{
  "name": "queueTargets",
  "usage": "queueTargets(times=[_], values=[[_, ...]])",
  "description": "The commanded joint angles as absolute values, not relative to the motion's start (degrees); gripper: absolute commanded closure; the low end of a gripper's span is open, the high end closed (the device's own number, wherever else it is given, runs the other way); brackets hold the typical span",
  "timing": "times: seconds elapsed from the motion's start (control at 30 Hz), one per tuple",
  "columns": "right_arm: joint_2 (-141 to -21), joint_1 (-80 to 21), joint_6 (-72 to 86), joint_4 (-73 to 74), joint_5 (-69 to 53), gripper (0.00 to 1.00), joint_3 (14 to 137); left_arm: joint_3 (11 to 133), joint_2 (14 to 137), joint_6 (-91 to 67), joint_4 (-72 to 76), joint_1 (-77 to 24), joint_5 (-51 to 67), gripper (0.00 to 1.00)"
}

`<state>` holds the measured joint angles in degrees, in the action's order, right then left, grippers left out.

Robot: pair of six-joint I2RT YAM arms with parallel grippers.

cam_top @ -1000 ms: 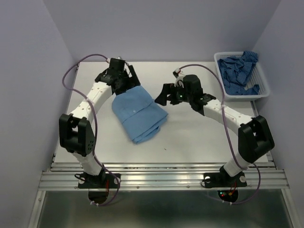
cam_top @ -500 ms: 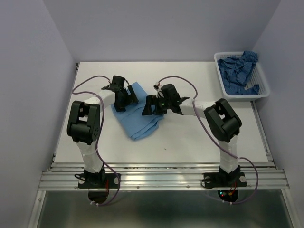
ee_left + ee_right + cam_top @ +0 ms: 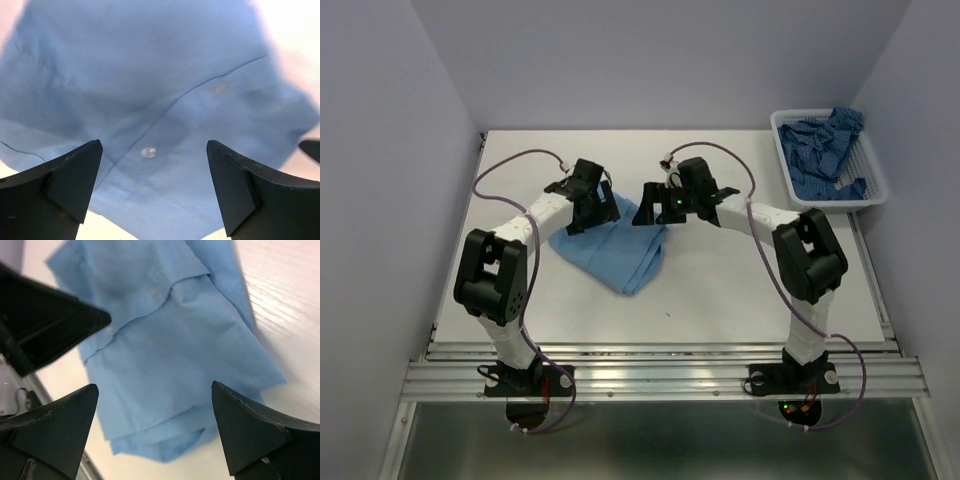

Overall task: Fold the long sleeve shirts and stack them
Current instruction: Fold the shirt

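Sky-blue shirt (image 3: 617, 252) lies folded on the table (image 3: 740, 295)

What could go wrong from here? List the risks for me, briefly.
1. The open left end effector and right end effector hang close together over the folded light blue shirt; they might collide.
2. The shirt lies in loose layers with edges showing, so closing on it may catch only the top layer and pull the fold apart.
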<state>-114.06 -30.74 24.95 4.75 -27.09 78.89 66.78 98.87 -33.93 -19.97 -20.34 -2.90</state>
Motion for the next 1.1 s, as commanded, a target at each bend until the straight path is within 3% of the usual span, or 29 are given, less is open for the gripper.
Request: queueTargets(times=[0.0,0.13,0.43,1.07], values=[[-102.5,-26.9,24.52,4.84,-30.32,0.0,77.44,81.72,97.73,-29.98,-29.34,-25.99,-17.21,0.01],[-92.92,-22.77,24.17,4.92,-24.71,0.0,70.24,86.31,100.54,-25.76,-31.82,-33.38,-18.73,0.01],[-77.35,-14.15,24.26,5.01,-24.08,0.0,57.39,80.07,103.8,-11.61,-24.17,-42.53,1.49,0.01],[-78.92,-14.15,23.03,4.92,-27.51,0.0,57.83,80.33,114.87,-8.79,-29.79,-44.12,-11.86,0.01]])
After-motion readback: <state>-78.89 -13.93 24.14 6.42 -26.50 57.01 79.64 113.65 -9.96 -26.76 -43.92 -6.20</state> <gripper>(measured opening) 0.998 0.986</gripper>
